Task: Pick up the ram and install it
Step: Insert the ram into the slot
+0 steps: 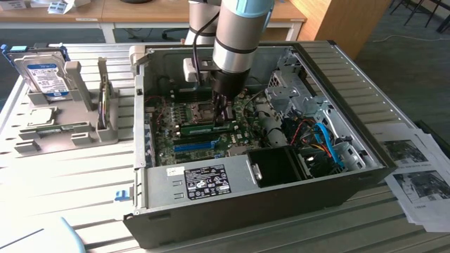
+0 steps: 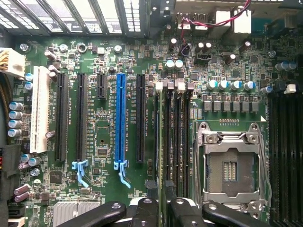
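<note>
The claw (image 1: pixel 224 121) hangs inside the case (image 1: pixel 246 213), fingers (image 2: pixel 182 213) closed on the ram, gripping it. Directly beneath it, between the fingers, the ram (image 1: pixel 202 128) stands on edge in a memory slot. Its long axis runs from the exterior view's left to its right, level with the board. The socket (image 2: pixel 230 165) lies to one side of the claw and the blue slot (image 2: pixel 120 123) to the other. The label (image 1: pixel 205 178) on the power supply and the white lettering beside the slots are too small to read.
</note>
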Controlling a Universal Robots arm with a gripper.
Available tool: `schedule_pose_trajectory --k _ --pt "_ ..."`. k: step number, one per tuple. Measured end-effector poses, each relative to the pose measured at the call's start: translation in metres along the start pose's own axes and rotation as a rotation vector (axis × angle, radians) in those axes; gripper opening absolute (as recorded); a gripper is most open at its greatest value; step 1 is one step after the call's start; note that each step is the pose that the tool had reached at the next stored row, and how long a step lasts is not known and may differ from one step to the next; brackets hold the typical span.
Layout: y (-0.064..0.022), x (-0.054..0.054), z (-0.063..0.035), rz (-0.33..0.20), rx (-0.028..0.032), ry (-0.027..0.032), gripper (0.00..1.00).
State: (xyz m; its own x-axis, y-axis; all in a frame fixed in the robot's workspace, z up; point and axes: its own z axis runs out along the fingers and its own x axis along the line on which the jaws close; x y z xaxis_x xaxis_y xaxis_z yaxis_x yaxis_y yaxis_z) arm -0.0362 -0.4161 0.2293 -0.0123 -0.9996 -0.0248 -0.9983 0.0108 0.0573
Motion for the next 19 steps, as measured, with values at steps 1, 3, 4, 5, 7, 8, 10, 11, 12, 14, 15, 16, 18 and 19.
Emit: schedule_pose_trajectory --k 1,3,4,5,7,8,10,11,12,14,15,16,18,19 --pt "0.0001 0.0 -0.0013 0.0 0.0 0.0001 0.18" --pt "0.0003 0.0 -0.0046 0.0 0.0 0.0001 0.18" --pt "0.0004 0.0 -0.0067 0.0 0.0 -0.0001 0.18" --pt "0.0005 0.0 -0.0088 0.0 0.0 0.0 0.18" --pt "0.0008 0.0 -0.0138 0.0 0.0 0.0002 0.18" --pt "0.0009 0.0 -0.0163 0.0 0.0 0.0 0.18" --pt "0.0012 -0.001 -0.0216 0.0 0.0 0.0 0.18" --pt "0.0013 -0.001 -0.0242 0.0 0.0 0.0 0.18" --pt "0.0014 -0.001 -0.027 0.0 0.0 0.0 0.18" --pt "0.0017 -0.001 -0.0327 0.0 0.0 0.0001 0.18" --pt "0.0019 -0.001 -0.0362 0.0 0.0 0.0001 0.18" --pt "0.002 -0.001 -0.0392 0.0 0.0 0.0 0.18" --pt "0.0023 -0.001 -0.0452 0.0 0.0 -0.0001 0.18" --pt "0.0025 -0.001 -0.0484 0.0 -0.0001 0.0 0.18"
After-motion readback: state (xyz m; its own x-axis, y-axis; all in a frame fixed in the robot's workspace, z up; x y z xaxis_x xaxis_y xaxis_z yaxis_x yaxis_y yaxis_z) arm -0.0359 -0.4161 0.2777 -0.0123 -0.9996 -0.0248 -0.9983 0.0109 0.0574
